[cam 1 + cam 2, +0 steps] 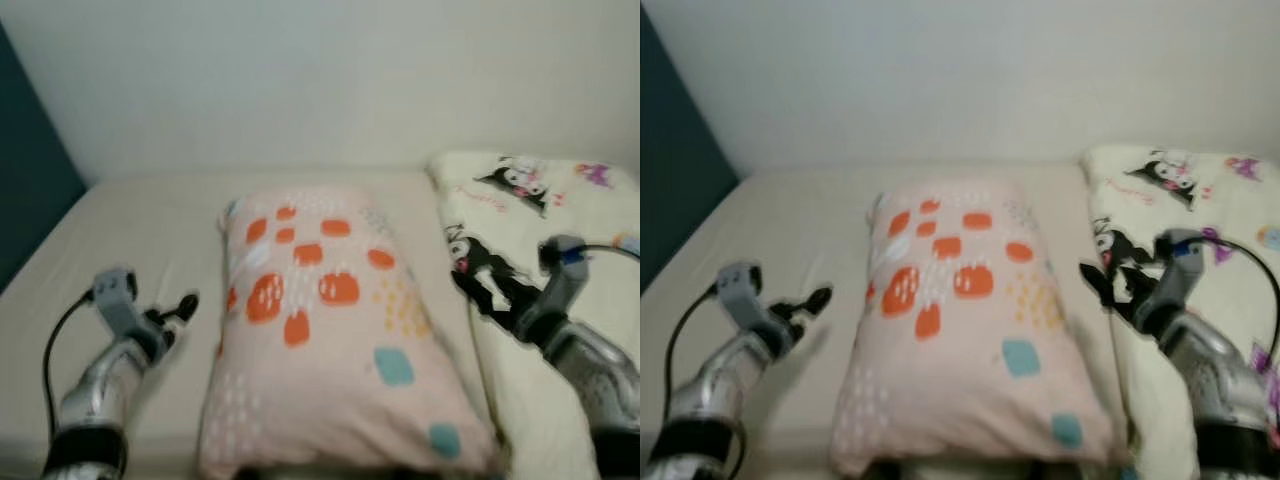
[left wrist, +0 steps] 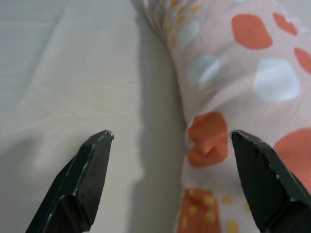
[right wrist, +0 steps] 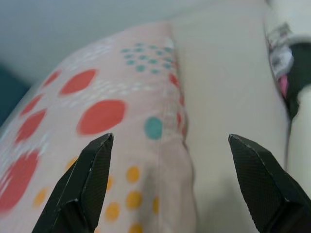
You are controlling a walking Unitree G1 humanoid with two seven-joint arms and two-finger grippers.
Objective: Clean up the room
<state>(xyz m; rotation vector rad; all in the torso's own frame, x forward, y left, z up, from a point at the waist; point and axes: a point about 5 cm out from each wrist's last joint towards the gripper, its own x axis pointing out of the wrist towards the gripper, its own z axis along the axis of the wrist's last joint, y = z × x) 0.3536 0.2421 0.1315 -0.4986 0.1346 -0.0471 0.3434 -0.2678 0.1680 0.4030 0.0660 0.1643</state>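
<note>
Pillow (image 1: 325, 330), pink with orange, white, yellow and teal spots, lies flat in the middle of the bed (image 1: 140, 240), long axis running from the near edge toward the white wall (image 1: 320, 70). Its far end stops short of the wall, with a strip of bare sheet between.

Second pillow (image 1: 545, 230), cream with black cartoon-character print, lies on the bed to the right of the spotted one, alongside it; a narrow strip of cream sheet shows between them at the far end, and I can't tell if they touch nearer the camera.

Left end effector (image 1: 180, 308) sits low over the bed just beside the spotted pillow's left edge, near its middle. Fingers spread wide, nothing between them. In the left wrist view one fingertip (image 2: 95, 160) is over the bare sheet, the other over the pillow's edge.

Right end effector (image 1: 1102, 285) is at the spotted pillow's right edge, over the gap next to the cartoon pillow. Fingers also spread wide, holding nothing. In the right wrist view one fingertip (image 3: 95, 167) is over the spotted fabric, the other over the cream side.

Dark teal panel (image 1: 30, 170) stands at the bed's left side.
</note>
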